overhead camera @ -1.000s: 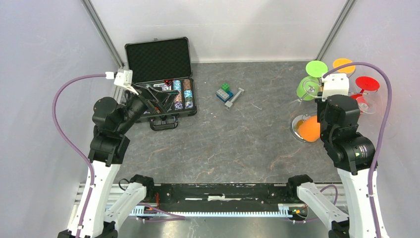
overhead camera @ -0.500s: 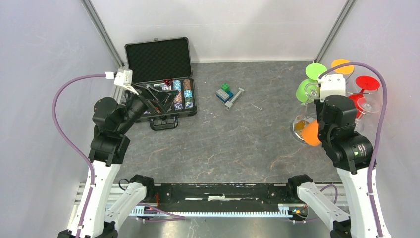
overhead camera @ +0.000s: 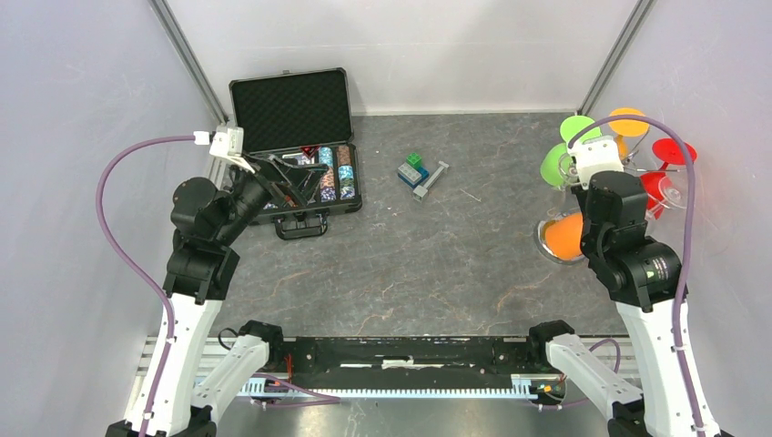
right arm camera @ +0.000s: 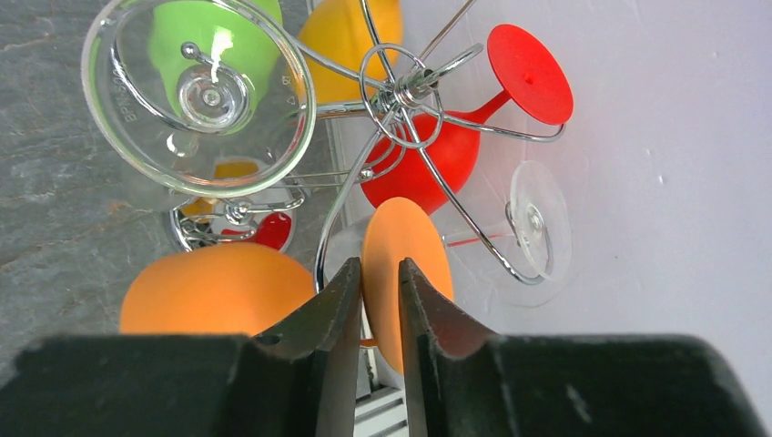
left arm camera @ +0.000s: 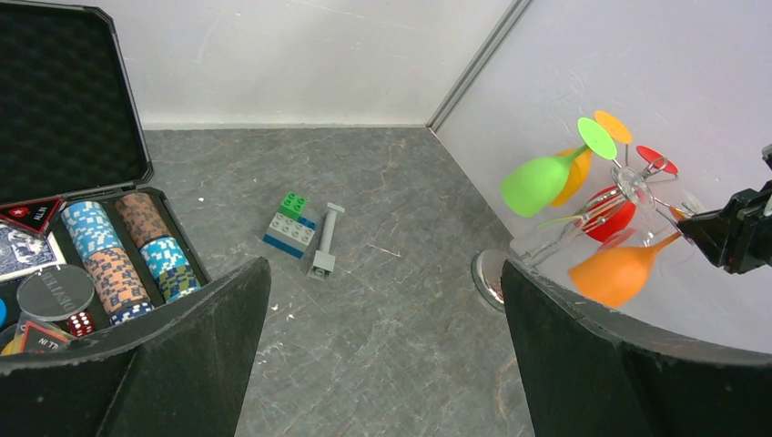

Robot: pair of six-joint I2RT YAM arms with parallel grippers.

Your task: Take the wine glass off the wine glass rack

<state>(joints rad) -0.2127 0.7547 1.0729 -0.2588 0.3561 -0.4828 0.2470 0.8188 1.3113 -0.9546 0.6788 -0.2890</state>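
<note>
The wine glass rack (right arm camera: 401,91), a silver wire stand with looped arms, stands at the table's far right (overhead camera: 637,168). It leans in the left wrist view (left arm camera: 583,214). Several glasses hang on it: green (right arm camera: 214,45), red (right arm camera: 423,164), clear (right arm camera: 196,100) and orange. My right gripper (right arm camera: 380,266) is closing on the round foot (right arm camera: 410,246) of the orange wine glass, whose bowl (right arm camera: 214,287) lies left of the jaws and shows from above (overhead camera: 564,237). My left gripper (left arm camera: 384,266) is open and empty, held high by the case, far from the rack.
An open black case (overhead camera: 296,137) with poker chips sits at the back left. Toy bricks (overhead camera: 412,169) and a grey piece (overhead camera: 431,179) lie mid-table. The right wall (overhead camera: 719,109) stands close behind the rack, whose round base (left arm camera: 487,273) rests on the table.
My right wrist has shifted slightly left, and the rack's top and hanging glasses have barely moved. The left arm has not moved.
</note>
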